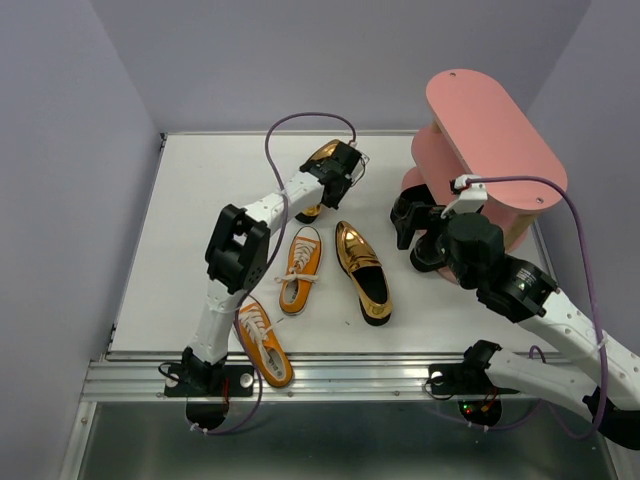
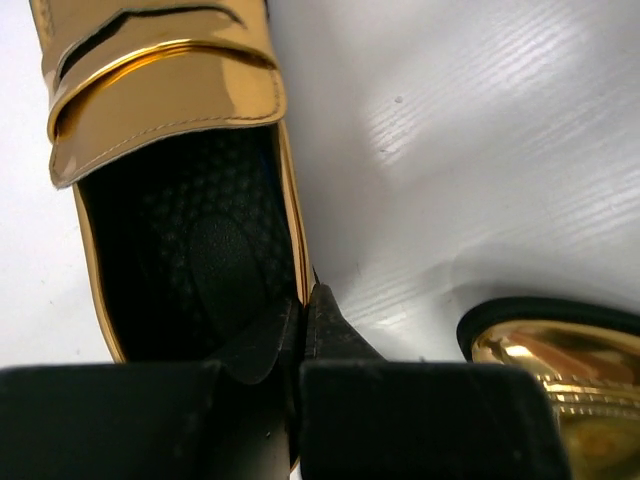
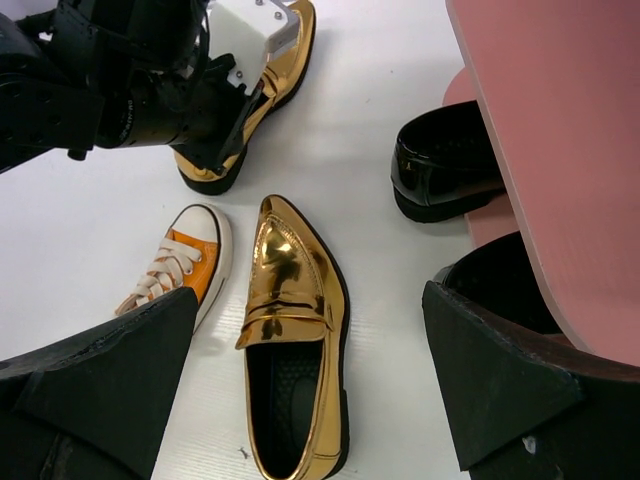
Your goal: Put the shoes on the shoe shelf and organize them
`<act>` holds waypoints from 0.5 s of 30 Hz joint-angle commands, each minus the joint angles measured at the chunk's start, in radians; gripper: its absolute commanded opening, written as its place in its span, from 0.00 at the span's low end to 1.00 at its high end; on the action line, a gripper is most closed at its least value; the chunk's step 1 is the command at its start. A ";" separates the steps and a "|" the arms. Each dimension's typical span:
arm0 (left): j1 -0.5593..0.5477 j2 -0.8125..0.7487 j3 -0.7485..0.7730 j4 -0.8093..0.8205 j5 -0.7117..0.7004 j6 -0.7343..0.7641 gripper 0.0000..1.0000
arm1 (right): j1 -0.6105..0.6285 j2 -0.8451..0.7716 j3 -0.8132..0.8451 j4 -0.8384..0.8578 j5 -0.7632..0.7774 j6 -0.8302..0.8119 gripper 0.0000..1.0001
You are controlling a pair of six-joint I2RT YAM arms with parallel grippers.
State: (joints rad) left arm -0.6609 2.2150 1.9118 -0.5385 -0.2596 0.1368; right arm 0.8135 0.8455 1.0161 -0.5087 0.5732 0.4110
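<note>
My left gripper [image 1: 335, 180] is shut on the side wall of a gold loafer [image 1: 320, 153] at the table's far middle; in the left wrist view the fingertips [image 2: 330, 320] pinch the rim of this loafer [image 2: 170, 90]. The second gold loafer [image 1: 362, 270] lies mid-table, and shows under my open, empty right gripper [image 3: 300, 390] in the right wrist view [image 3: 290, 300]. My right gripper [image 1: 410, 225] hovers beside the pink shelf [image 1: 490, 130]. Two black dress shoes [image 3: 445, 170] [image 3: 500, 285] sit under the pink board [image 3: 560, 120]. Two orange sneakers [image 1: 300, 268] [image 1: 263, 342] lie left of centre.
The shelf stands at the table's far right corner. Grey walls close in the back and sides. A metal rail [image 1: 320, 378] runs along the near edge. Purple cables loop over both arms.
</note>
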 commanded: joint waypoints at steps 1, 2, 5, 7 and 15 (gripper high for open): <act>-0.003 -0.214 0.015 0.038 0.012 0.110 0.00 | 0.009 -0.017 0.081 0.027 0.053 -0.037 1.00; -0.003 -0.228 0.015 0.035 0.019 0.118 0.00 | 0.009 -0.016 0.090 0.027 0.063 -0.050 1.00; -0.003 -0.279 0.027 0.008 0.060 0.147 0.00 | 0.009 -0.008 0.131 0.025 0.091 -0.075 1.00; -0.003 -0.310 0.039 -0.021 0.103 0.167 0.00 | 0.009 0.000 0.162 0.022 0.115 -0.095 1.00; -0.037 -0.376 0.087 -0.135 0.255 0.239 0.00 | 0.009 0.012 0.280 0.025 0.195 -0.170 1.00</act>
State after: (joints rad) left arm -0.6685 1.9175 1.9263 -0.6640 -0.0669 0.2970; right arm 0.8135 0.8566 1.2102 -0.5114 0.6930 0.3031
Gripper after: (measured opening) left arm 0.081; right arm 0.999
